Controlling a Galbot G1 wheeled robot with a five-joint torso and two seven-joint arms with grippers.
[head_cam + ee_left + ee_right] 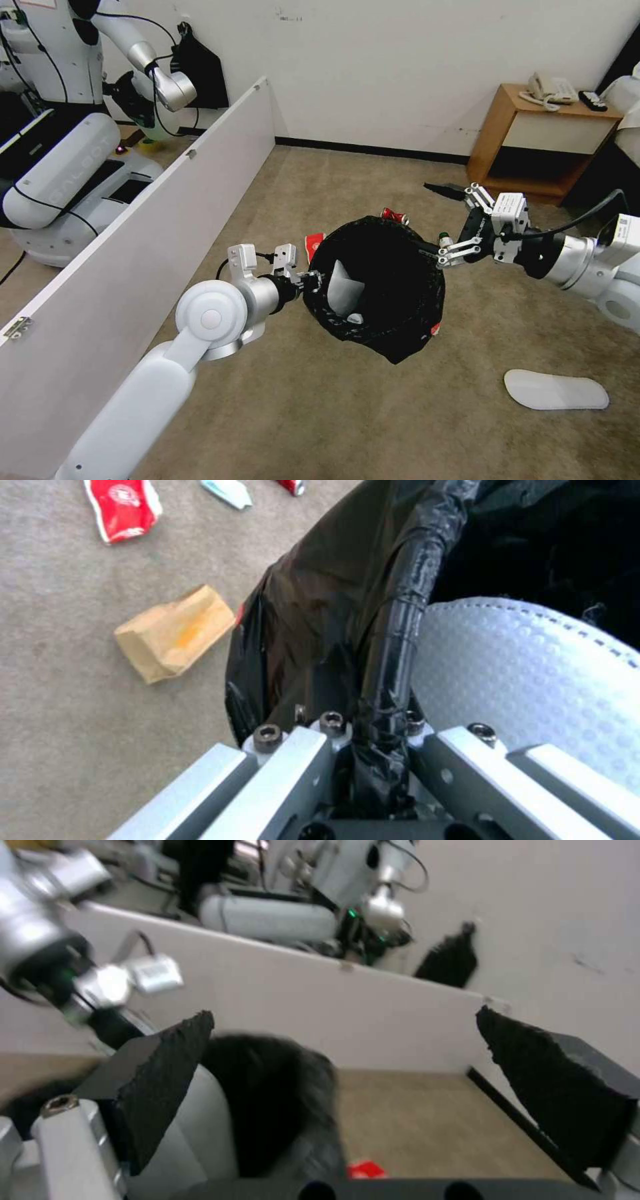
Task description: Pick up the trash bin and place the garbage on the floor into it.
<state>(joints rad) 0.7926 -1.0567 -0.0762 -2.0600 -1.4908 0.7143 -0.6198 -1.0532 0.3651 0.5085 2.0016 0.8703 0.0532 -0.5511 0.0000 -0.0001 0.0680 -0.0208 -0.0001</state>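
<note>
Carpet [320, 413], beige-brown and short-piled, runs ahead of you to a white wall with a black baseboard [373, 150]. A white partition [140, 267] stands along your left, and a wooden nightstand [533, 143] with a telephone [550, 90] sits in the far right corner. Your left gripper [310, 280] is pinched on the left rim of the trash bin [387, 300], held up off the floor with one white slipper [347, 290] inside. Your right gripper [443, 250] is near the bin's right rim with its fingers spread. On the carpet you can see a second slipper [557, 390], a crushed can [397, 216], a red carton [123, 507] and a brown cardboard piece [175, 632].
</note>
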